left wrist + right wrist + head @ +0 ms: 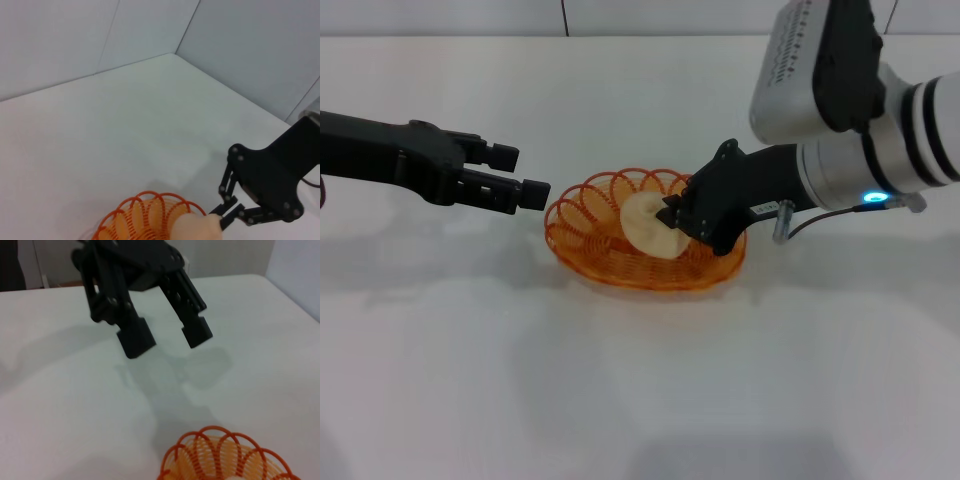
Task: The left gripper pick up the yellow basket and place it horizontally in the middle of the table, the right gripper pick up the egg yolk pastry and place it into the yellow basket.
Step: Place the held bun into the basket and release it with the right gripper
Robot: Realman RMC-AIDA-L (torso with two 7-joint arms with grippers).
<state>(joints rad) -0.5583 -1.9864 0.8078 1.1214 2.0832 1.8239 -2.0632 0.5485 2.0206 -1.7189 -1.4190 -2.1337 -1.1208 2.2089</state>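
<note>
The yellow basket (572, 218) lies flat near the middle of the white table (640, 380). My right gripper (672, 218) reaches in from the right and is shut on the egg yolk pastry (643, 226), a pale round bun held tilted inside the basket, low over its floor. The left wrist view shows the same grip: the right gripper (223, 217) pinches the pastry (199, 229) over the basket (134, 216). My left gripper (528, 172) hovers open just left of the basket, holding nothing. The right wrist view shows the left gripper (169, 340) with its jaws apart beyond the basket (215, 447).
Grey wall panels close off the table's far side and a corner (175, 52). The right arm's white segment with a lit ring (870, 197) hangs over the table's right side.
</note>
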